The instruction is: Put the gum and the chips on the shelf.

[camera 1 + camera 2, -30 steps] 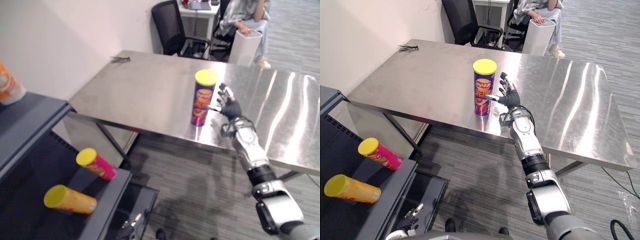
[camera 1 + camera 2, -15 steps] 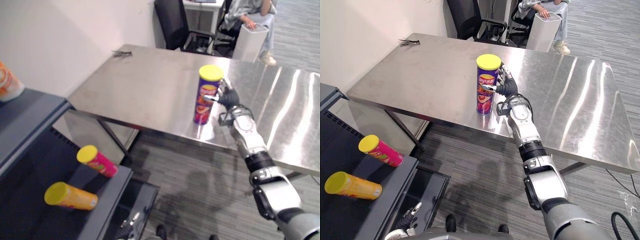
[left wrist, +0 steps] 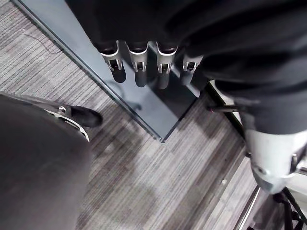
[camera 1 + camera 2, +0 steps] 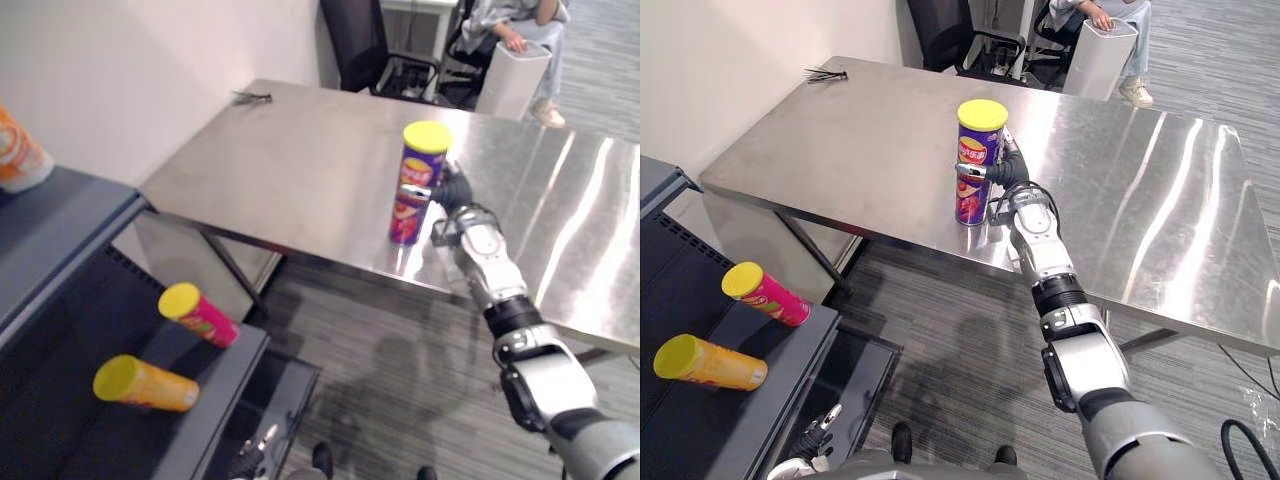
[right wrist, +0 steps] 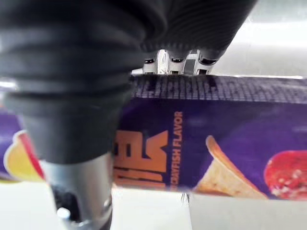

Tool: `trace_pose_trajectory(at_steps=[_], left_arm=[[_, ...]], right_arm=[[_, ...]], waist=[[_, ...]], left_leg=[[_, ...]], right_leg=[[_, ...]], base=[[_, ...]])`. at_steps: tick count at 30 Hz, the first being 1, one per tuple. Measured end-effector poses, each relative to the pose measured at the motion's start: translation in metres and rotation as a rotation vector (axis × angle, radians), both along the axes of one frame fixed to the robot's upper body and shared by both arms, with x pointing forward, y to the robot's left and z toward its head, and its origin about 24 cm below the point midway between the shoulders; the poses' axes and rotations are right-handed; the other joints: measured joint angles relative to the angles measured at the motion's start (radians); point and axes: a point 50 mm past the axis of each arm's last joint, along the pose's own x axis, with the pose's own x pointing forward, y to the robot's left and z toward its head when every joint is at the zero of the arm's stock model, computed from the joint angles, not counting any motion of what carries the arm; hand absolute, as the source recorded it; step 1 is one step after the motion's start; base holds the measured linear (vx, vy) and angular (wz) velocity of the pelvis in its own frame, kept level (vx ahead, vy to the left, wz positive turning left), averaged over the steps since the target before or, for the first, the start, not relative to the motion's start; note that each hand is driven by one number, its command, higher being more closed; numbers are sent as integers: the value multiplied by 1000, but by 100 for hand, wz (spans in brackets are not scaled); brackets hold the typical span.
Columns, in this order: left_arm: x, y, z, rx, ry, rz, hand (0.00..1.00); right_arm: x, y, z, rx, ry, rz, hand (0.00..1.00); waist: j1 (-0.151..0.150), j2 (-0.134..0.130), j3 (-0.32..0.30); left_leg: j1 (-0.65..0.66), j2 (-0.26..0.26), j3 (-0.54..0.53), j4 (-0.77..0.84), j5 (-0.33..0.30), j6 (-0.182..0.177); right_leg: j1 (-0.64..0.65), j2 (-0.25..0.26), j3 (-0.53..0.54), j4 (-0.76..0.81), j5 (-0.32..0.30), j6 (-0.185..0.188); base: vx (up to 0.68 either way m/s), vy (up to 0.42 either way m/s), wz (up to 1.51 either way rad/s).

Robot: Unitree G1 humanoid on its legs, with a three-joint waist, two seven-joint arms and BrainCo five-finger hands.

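Right wrist view sits so close to the purple chips can (image 5: 216, 129) that both its ends are cut off. Glossy printed card shows, with the right robot hand (image 5: 86, 96) wrapped on it: the thumb lies across the near side, and the fingers (image 5: 177, 60) hook over the far side with their tips hidden.

From the head camera the can stands upright on the tabletop (image 4: 300, 170), near its front edge, at about 1 o'clock from the middle. It is a tall cylinder under a yellow plastic lid. There the fingers are tucked behind it and the thumb lies across the label. The tabletop is brushed steel, streaked with reflections. At its far corner, 11 o'clock, lies a small black spiky thing (image 4: 252, 96), too small to identify.

At 8 o'clock is the dark metal shelf (image 4: 70, 240), cut by the frame. On its lower tier a pink tube (image 4: 198, 314) and an orange tube (image 4: 145, 384) stand upright, apart, both yellow-lidded. On the top tier, at 9 o'clock, an orange-and-white tub (image 4: 15, 160) is half cut off; whether it is the gum I cannot tell.

The left robot hand (image 3: 144, 52) hangs low beside the shelf's bottom tier above ribbed grey carpet (image 4: 380, 370), fingers straight and loose, holding nothing.

Past the tabletop, at 12 to 1 o'clock, are a black office chair (image 4: 360, 40), a white bin (image 4: 510, 80) and a seated person (image 4: 510, 20) cut off by the frame.
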Motion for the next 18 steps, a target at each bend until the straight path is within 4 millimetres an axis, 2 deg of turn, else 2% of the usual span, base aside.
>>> trace_pose_trajectory(at_steps=[1,2,11,18], left_arm=[[0,0,0,0,1,0,0],[-1,0,0,0,2,1,0],[-4,0,-1,-2,12,0,0],[-6,1,-1,2,17,0,0]], right_arm=[[0,3,-1,-2,2,13,0],[0,5,-1,-8,3,23,100],[-4,23,-6,-56,11,106,100],[-14,35,-12,-67,-3,173,100]], waist=[[0,0,0],[0,0,0],[-2,-3,2],[-3,-11,6]], left_leg=[[-1,0,-2,0,0,0],[-1,0,-2,0,0,0],[0,3,2,0,0,0],[5,3,3,0,0,0]], right_leg=[[0,0,-3,0,0,0],[0,0,-4,0,0,0],[0,1,-4,2,3,-2],[0,0,-2,9,3,-2]], base=[[12,-21,6],[16,-24,4],[0,0,0],[0,0,0]])
